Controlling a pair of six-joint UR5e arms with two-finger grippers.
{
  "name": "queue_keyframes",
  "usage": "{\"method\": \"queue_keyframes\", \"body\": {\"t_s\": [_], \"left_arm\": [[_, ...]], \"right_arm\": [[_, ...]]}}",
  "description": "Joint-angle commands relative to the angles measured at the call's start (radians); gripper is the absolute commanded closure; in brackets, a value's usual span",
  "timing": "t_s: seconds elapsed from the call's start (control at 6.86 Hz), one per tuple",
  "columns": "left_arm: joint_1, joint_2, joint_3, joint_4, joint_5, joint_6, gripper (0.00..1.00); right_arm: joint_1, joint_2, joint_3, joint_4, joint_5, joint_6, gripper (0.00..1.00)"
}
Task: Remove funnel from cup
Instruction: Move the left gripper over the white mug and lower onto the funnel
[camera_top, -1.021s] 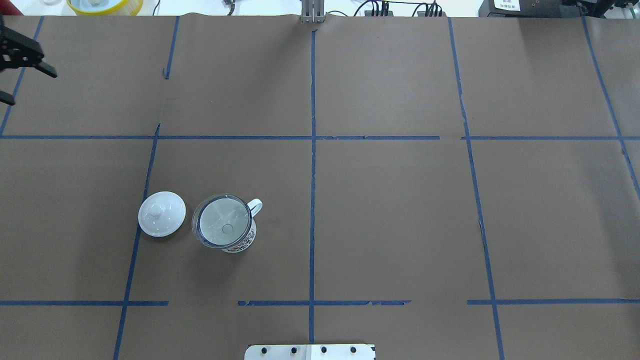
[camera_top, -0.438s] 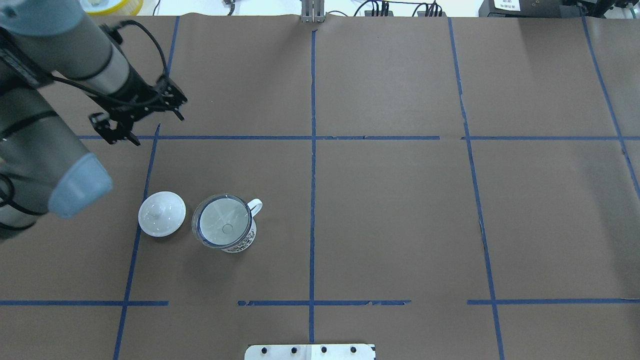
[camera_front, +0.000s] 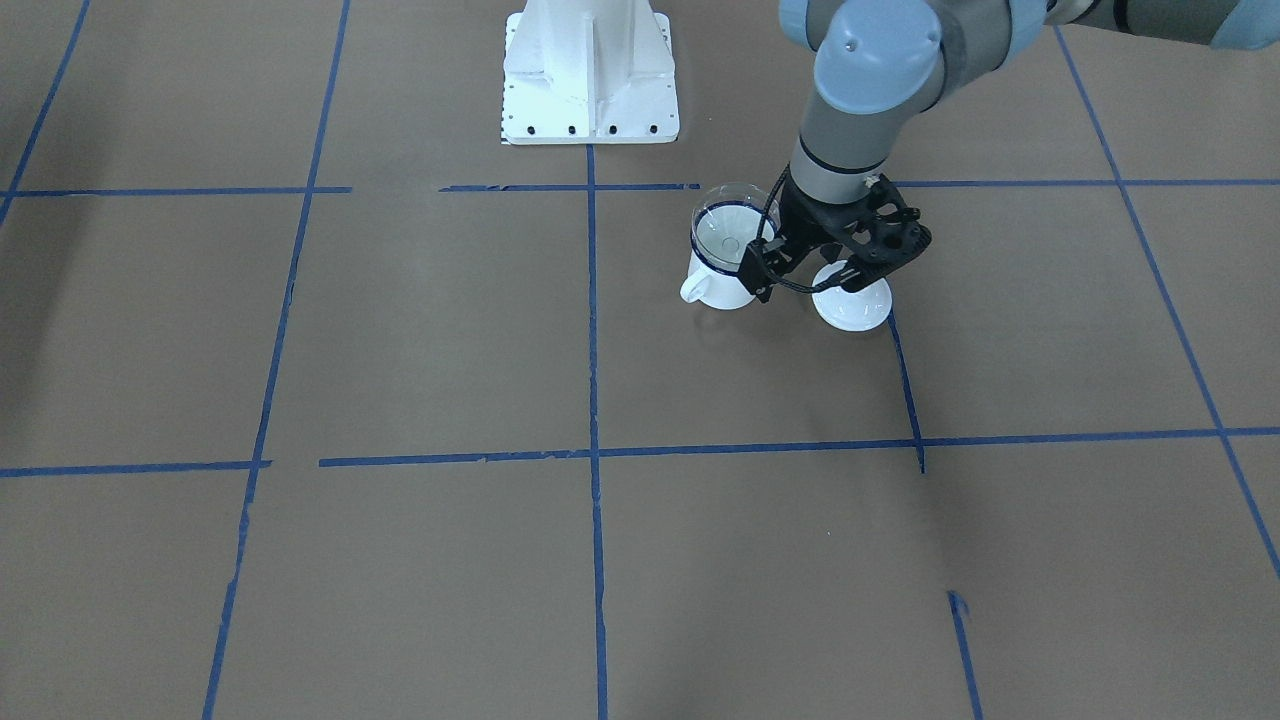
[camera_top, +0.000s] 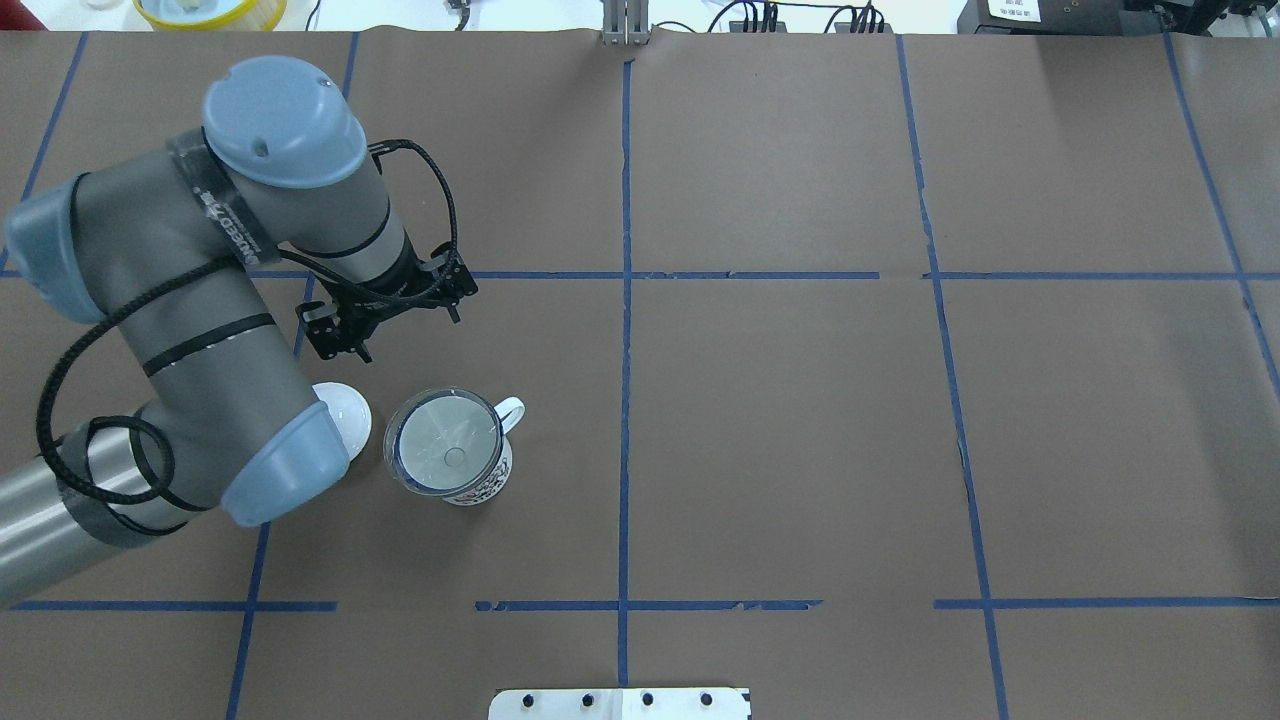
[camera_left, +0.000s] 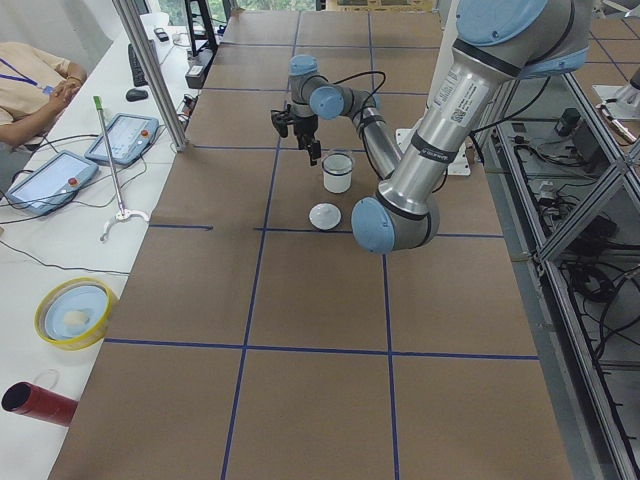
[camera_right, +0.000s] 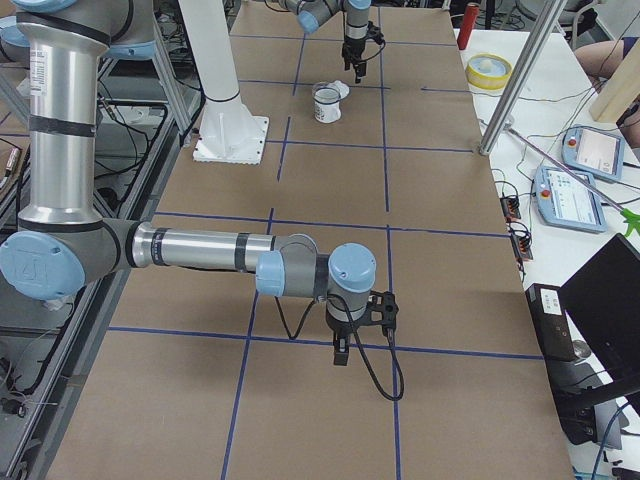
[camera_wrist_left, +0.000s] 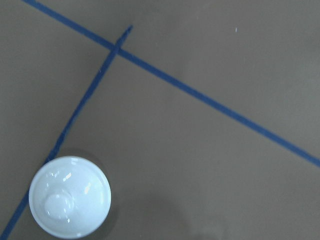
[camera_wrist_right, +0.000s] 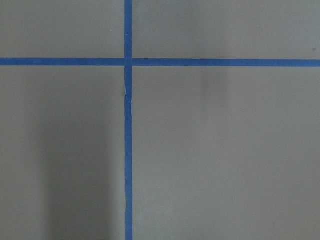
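Note:
The clear funnel (camera_top: 445, 450) sits mouth-up in the white mug with the dark blue rim (camera_top: 487, 487), left of the table's middle; its handle points to the far right. Both also show in the front view, funnel (camera_front: 725, 225) in cup (camera_front: 722, 290). My left gripper (camera_top: 400, 330) is open and empty, hovering above the table just beyond the cup and apart from it; in the front view it (camera_front: 812, 280) hangs between cup and lid. My right gripper (camera_right: 360, 335) shows only in the exterior right view, high over bare table; it is open and empty.
A white domed lid with a knob (camera_top: 352, 415) lies left of the cup, partly hidden by my left elbow; the left wrist view shows it (camera_wrist_left: 70, 196) below. The robot base plate (camera_top: 620, 703) is at the near edge. Blue tape lines (camera_top: 625, 300) cross the brown paper.
My left arm has swung in from the far left edge toward the cup, gripper still open. Its elbow now covers part of the lid. Cup, funnel and lid have not moved.

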Motion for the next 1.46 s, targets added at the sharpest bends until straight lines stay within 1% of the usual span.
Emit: {"method": "queue_keyframes", "body": {"t_s": [0.0, 0.15, 0.29, 0.44, 0.58, 0.73, 0.88, 1.02, 1.31], "left_arm": [[0.104, -0.022, 0.043, 0.007, 0.001, -0.064, 0.13], [0.106, -0.033, 0.037, 0.007, -0.002, -0.075, 0.14], [0.106, -0.067, 0.057, 0.007, -0.002, -0.076, 0.15], [0.118, -0.07, 0.06, 0.007, -0.002, -0.084, 0.22], [0.122, -0.07, 0.065, 0.004, -0.002, -0.108, 0.33], [0.141, -0.07, 0.072, 0.004, 0.0, -0.118, 0.41], [0.145, -0.072, 0.074, 0.004, -0.002, -0.118, 0.67], [0.145, -0.079, 0.07, 0.009, -0.002, -0.121, 1.0], [0.144, -0.099, 0.051, 0.01, 0.0, -0.127, 1.0]], "right_arm": [[0.0, 0.0, 0.0, 0.0, 0.0, 0.0, 0.0], [0.0, 0.0, 0.0, 0.0, 0.0, 0.0, 0.0], [0.0, 0.0, 0.0, 0.0, 0.0, 0.0, 0.0], [0.0, 0.0, 0.0, 0.0, 0.0, 0.0, 0.0], [0.0, 0.0, 0.0, 0.0, 0.0, 0.0, 0.0], [0.0, 0.0, 0.0, 0.0, 0.0, 0.0, 0.0], [0.0, 0.0, 0.0, 0.0, 0.0, 0.0, 0.0], [0.0, 0.0, 0.0, 0.0, 0.0, 0.0, 0.0], [0.0, 0.0, 0.0, 0.0, 0.0, 0.0, 0.0]]}}
